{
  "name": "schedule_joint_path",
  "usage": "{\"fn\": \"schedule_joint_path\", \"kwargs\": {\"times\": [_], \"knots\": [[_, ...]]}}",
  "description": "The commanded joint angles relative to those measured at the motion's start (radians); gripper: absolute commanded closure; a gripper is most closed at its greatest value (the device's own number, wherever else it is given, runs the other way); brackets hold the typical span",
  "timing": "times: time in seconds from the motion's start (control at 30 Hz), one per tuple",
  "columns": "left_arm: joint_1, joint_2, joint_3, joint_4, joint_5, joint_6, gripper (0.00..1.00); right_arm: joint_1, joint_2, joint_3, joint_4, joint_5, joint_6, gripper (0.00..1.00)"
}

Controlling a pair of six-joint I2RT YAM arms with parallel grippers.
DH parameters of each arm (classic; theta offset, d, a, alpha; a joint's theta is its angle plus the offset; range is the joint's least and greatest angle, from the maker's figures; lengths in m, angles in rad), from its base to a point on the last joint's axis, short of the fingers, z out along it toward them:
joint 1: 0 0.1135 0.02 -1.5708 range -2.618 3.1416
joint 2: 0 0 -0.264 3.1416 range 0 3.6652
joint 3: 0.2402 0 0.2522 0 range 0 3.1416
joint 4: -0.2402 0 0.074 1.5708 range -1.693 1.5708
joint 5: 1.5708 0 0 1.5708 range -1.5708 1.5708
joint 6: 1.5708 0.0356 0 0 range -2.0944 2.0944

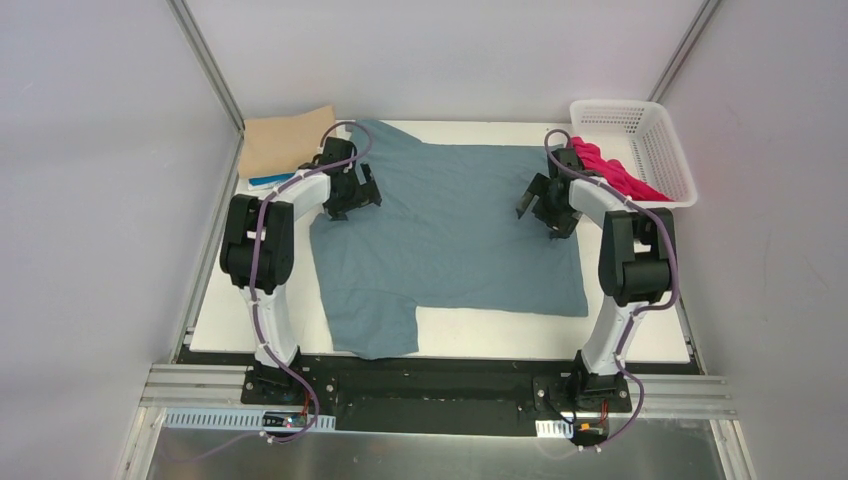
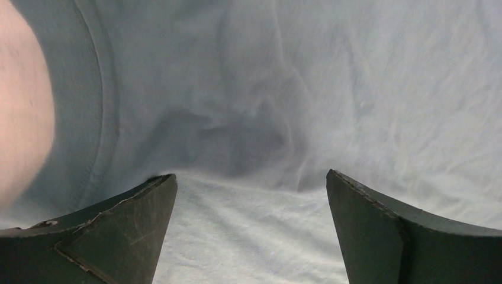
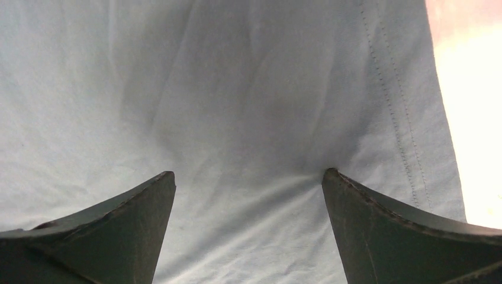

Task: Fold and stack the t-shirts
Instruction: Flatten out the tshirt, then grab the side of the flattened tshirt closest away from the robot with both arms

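Observation:
A dusty teal-blue t-shirt (image 1: 450,235) lies spread flat over the middle of the table. My left gripper (image 1: 352,197) is open, its tips pressed down on the shirt's far left part, near the collar (image 2: 95,118). My right gripper (image 1: 545,207) is open, its tips pressed on the shirt's right side near the stitched hem (image 3: 393,106). Cloth (image 2: 248,225) bunches slightly between the left fingers. A tan t-shirt (image 1: 285,140) lies folded at the far left corner, on top of a bright blue one (image 1: 268,181). A magenta-red t-shirt (image 1: 615,172) hangs out of the basket.
A white lattice basket (image 1: 655,140) stands at the far right corner. Metal frame posts and white walls close in the table on the left, right and back. The arm bases are mounted on a black rail (image 1: 440,385) at the near edge.

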Motion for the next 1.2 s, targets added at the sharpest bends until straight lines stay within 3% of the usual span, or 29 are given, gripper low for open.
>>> {"fn": "schedule_joint_path", "kwargs": {"times": [0.0,0.2,0.4,0.57,0.77,0.9,1.07,1.17], "knots": [[0.036,0.091,0.06,-0.052,-0.074,0.014,0.01,-0.03,0.058,0.056,0.005,0.04,0.008,0.0],[0.035,0.084,0.128,-0.061,0.015,0.055,0.01,-0.032,0.046,0.13,-0.025,0.017,-0.012,0.0],[0.015,-0.036,0.126,-0.081,0.034,0.069,0.01,-0.004,-0.101,0.087,-0.028,0.015,-0.028,0.01],[-0.056,-0.286,-0.061,-0.125,-0.03,0.007,0.01,0.06,-0.281,-0.05,-0.043,0.06,-0.001,0.01],[-0.167,-0.649,-0.404,-0.213,-0.114,-0.226,0.01,0.072,-0.611,-0.336,0.035,0.124,0.164,0.0],[-0.267,-0.857,-0.577,-0.38,-0.148,-0.389,0.01,0.07,-0.789,-0.508,0.094,0.148,0.262,0.01],[-0.378,-1.131,-0.734,-0.629,-0.159,-0.586,0.03,0.07,-0.899,-0.577,0.063,0.161,0.268,0.0],[-0.411,-1.26,-0.81,-0.679,-0.094,-0.643,0.1,0.071,-0.916,-0.586,0.058,0.147,0.264,0.0]]}}
